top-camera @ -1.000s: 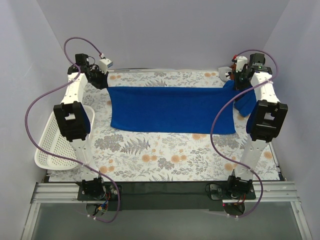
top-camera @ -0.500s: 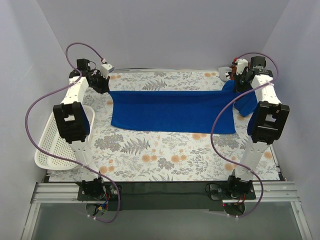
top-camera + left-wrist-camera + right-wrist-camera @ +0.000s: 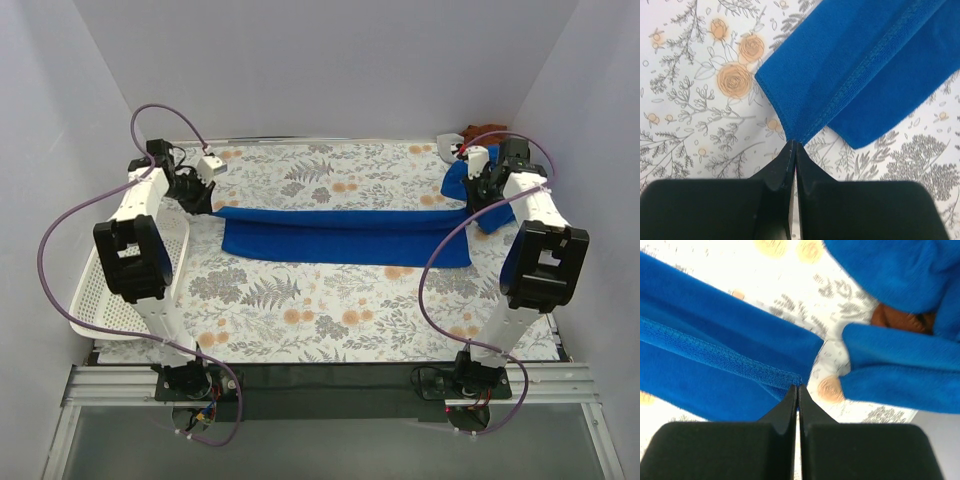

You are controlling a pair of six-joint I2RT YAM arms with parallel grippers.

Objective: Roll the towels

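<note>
A long blue towel (image 3: 340,235) is lying across the middle of a flower-printed table (image 3: 330,310), running from left to right. It is being doubled over lengthwise, with its far edge held up in the air between the two grippers and the lower layer lying on the table.

The left gripper (image 3: 794,146) is pinching the towel's left end. In the left wrist view its two black fingers are pressed together on a corner of the cloth, and a stitched hem is running away from the fingertips, with the lower layer showing beside it on the table.

The right gripper (image 3: 798,388) is pinching the towel's right end in the same way: its fingers are closed tight on a hemmed corner, with blue folds spreading to the left of the tips.

Just beside the right gripper, at the far right of the table, a second blue cloth (image 3: 890,380) is lying bunched up, with a brown item (image 3: 895,317) partly showing behind it; what that item is cannot be told.

A white basket (image 3: 105,290) with a perforated wall is sitting at the left edge of the table, partly behind the left arm.
</note>
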